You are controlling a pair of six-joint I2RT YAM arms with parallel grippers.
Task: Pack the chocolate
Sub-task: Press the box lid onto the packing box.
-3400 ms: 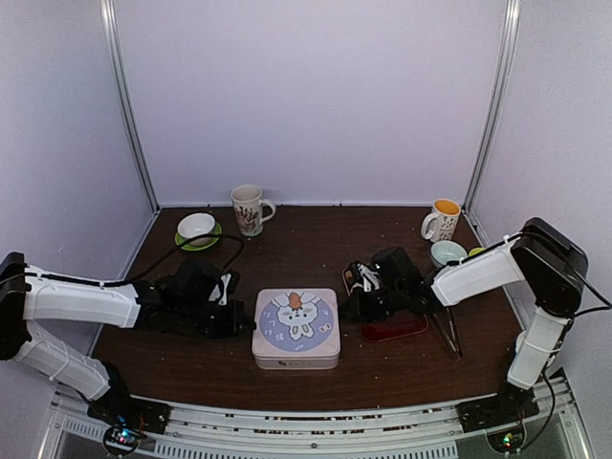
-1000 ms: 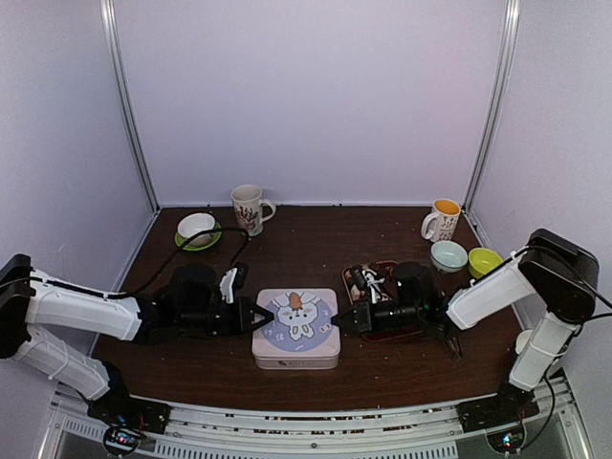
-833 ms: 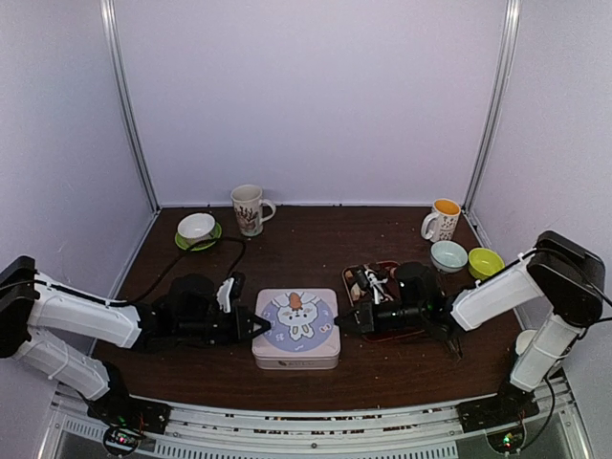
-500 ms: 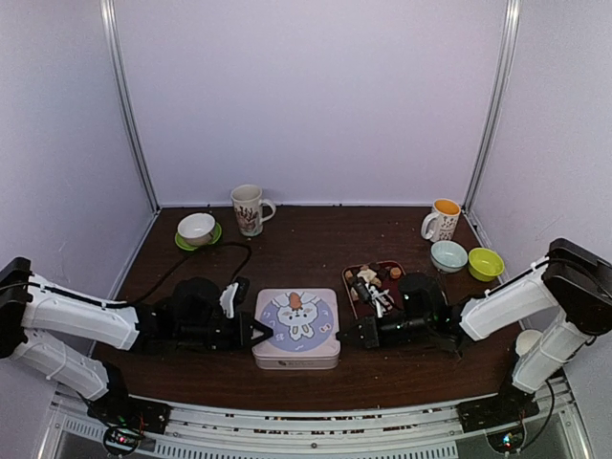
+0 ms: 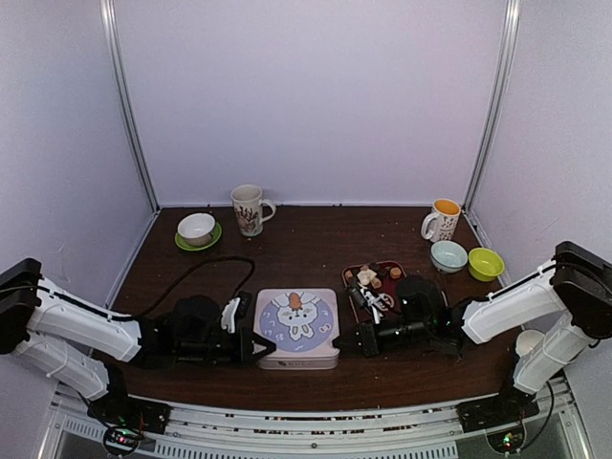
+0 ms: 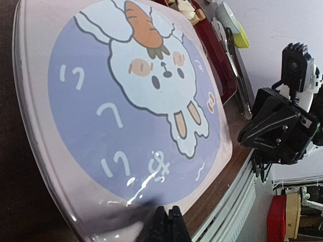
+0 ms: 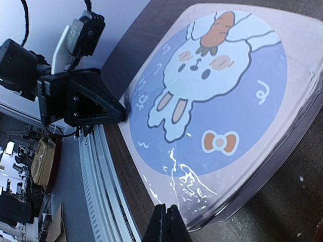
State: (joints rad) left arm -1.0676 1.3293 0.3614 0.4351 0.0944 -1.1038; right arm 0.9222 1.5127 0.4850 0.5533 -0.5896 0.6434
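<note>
1. Lying low near the front edge of the surface (image 5: 306, 251), the left claw (image 5: 262, 347) has its fingers pressed together with nothing between them. Its tip sits at the 8 o'clock corner of the tin (image 5: 296, 328), right by the lid's rim; whether it touches cannot be told.
2. The right claw (image 5: 346, 342) mirrors it: fingers together, empty, tip at the tin's 4 o'clock corner and pointed toward the left claw.
3. The tin lies flat between the two claws with its lid on, showing a cartoon rabbit with a carrot on a purple-blue round.
4. At 2 o'clock from the tin is a dark-red tray (image 5: 356, 274). The chocolate (image 5: 375, 279) lies in it as small brown, tan and cream pieces bunched at the far end. The right arm covers the tray's near part.
5. Metal tongs (image 6: 236, 70) lie along the tray's 3 o'clock side, seen from the left wrist.
6. Farther toward 2 o'clock are a pale blue bowl (image 5: 448, 255), a green bowl (image 5: 485, 263) just beside it, and an orange-lined mug (image 5: 443, 220) behind them.
7. Far off at 11 o'clock, a white bowl (image 5: 196, 228) sits on a green saucer (image 5: 182, 241), with a patterned mug (image 5: 249, 208) at its 3 o'clock.
</note>
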